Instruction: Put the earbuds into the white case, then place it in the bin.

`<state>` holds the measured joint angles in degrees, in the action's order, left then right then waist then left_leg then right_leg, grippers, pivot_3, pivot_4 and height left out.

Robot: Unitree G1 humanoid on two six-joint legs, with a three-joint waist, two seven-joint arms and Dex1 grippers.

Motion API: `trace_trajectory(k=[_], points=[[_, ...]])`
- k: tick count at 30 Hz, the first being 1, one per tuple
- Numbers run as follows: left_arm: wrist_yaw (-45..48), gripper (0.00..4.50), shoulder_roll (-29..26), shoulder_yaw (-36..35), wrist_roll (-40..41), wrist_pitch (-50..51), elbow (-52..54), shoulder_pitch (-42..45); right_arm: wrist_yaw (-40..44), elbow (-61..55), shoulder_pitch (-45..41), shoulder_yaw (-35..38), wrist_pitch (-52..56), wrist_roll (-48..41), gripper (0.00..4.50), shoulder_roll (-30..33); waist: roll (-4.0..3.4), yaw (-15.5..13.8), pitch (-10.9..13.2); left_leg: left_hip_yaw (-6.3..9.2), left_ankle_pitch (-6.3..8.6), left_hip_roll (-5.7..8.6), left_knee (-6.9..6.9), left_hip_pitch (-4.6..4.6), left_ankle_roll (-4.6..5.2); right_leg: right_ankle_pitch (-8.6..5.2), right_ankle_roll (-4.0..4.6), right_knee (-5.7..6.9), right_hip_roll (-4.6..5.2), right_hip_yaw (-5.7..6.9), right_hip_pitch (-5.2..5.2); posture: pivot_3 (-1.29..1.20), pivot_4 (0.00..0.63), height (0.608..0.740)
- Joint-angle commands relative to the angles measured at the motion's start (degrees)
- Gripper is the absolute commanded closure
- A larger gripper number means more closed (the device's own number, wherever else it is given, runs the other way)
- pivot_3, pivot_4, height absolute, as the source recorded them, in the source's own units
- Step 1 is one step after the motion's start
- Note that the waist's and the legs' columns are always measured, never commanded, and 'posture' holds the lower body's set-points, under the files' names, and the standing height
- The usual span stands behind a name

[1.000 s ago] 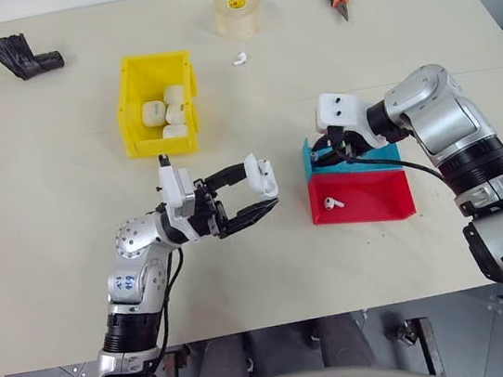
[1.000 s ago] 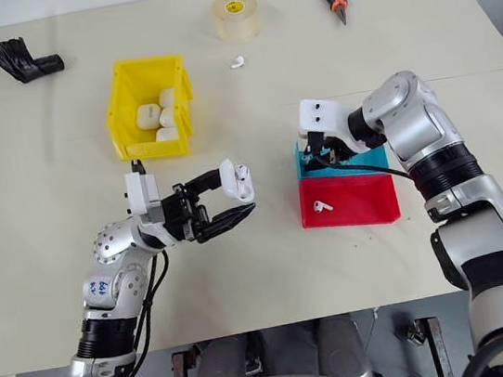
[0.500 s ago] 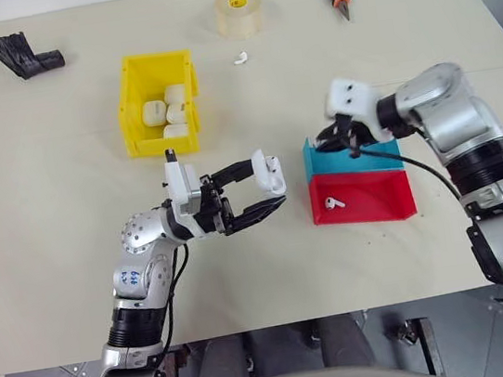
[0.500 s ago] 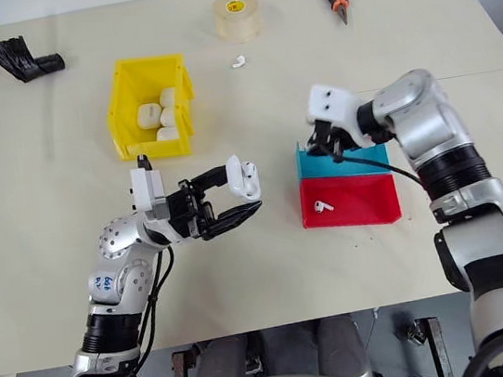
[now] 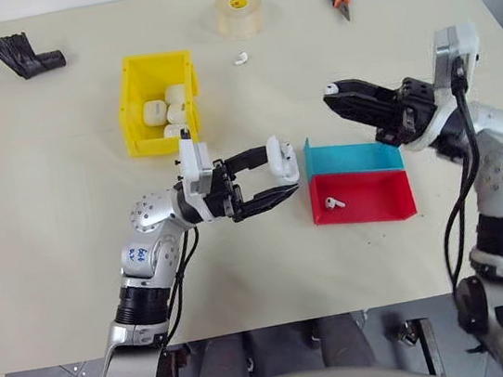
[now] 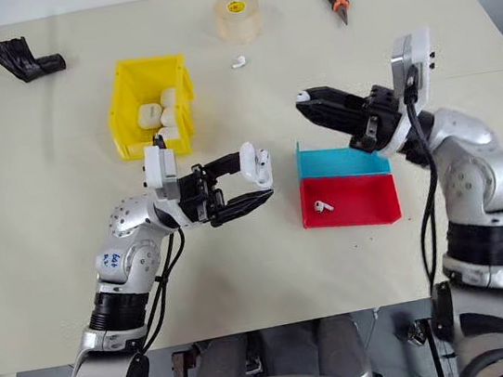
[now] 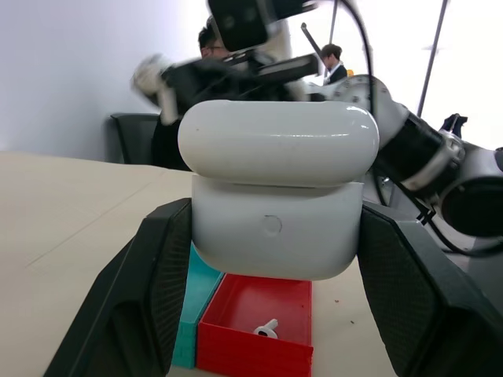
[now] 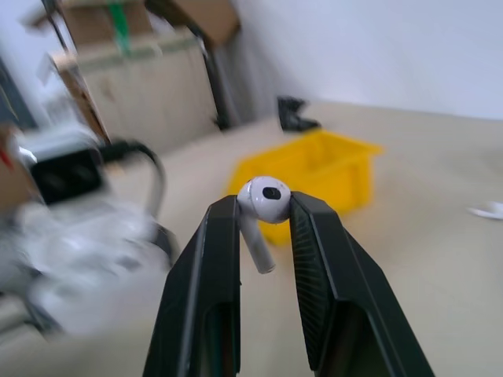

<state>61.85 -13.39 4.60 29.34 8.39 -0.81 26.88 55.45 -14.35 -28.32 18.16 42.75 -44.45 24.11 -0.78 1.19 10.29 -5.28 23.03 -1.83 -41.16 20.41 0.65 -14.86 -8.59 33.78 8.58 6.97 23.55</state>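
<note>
Our right gripper (image 5: 333,93) has lifted out of the blue tray (image 5: 350,158), clamped on an earbud (image 8: 263,198), which our right wrist view confirms. Our left gripper (image 6: 255,180) clamps the white case (image 6: 254,164). Next, we judge, the earbud needs aligning with the case; another waits in the red tray (image 5: 363,199).

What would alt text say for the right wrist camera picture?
Two black gripper fingers pinch a tiny glossy white earbud by its head, stem hanging between them. Beyond it, blurred, a bright yellow plastic bin stands on a beige table.
</note>
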Motion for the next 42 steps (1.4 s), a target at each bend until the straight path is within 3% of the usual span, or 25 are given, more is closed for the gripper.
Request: trace_trajectory(k=[1,8,30,34,42], points=[[0.3,1.72,0.9,0.0,1.4,0.2,0.5,1.8,-5.4,-8.8,3.8,0.7,2.3,-9.2,3.92,-3.0,0.00,-0.2,0.0,-0.01,0.00,0.00,0.00,-0.01,0.00,0.00,0.00,0.00,0.00,0.00,0.00,0.00,0.150,0.740],[0.0,1.72,1.6,-0.4,1.5,1.0,0.5,2.6,-10.0,-13.9,9.9,-3.1,0.5,-12.4,3.92,-4.9,0.00,-1.1,0.0,-0.05,0.00,0.02,-0.01,-0.05,0.00,0.00,0.00,0.01,-0.01,-0.06,-0.01,0.00,0.150,0.740],[-1.3,1.72,2.7,-2.2,2.4,2.5,1.1,3.3,-8.0,-10.3,18.7,-12.2,-11.4,-3.9,3.92,-1.8,0.00,-1.2,0.0,-0.06,0.00,0.04,0.02,-0.05,0.01,0.00,0.00,-0.03,-0.01,-0.07,-0.01,0.00,0.150,0.740],[-1.2,1.72,2.8,-2.1,2.4,2.2,0.9,3.4,-7.7,-9.7,18.2,-12.4,-9.3,-6.9,3.92,-0.4,0.00,-1.1,0.0,-0.07,0.00,0.04,0.02,-0.05,0.01,0.00,0.00,-0.03,-0.01,-0.07,0.00,0.00,0.150,0.740],[-0.8,1.72,3.0,-2.0,1.8,1.5,0.9,3.2,-6.1,-8.2,15.3,-11.2,-10.5,-7.2,1.28,1.9,0.01,-1.2,0.0,-0.06,0.01,0.04,0.01,-0.05,0.01,0.00,0.00,-0.03,0.00,-0.07,-0.01,0.00,0.150,0.740]])
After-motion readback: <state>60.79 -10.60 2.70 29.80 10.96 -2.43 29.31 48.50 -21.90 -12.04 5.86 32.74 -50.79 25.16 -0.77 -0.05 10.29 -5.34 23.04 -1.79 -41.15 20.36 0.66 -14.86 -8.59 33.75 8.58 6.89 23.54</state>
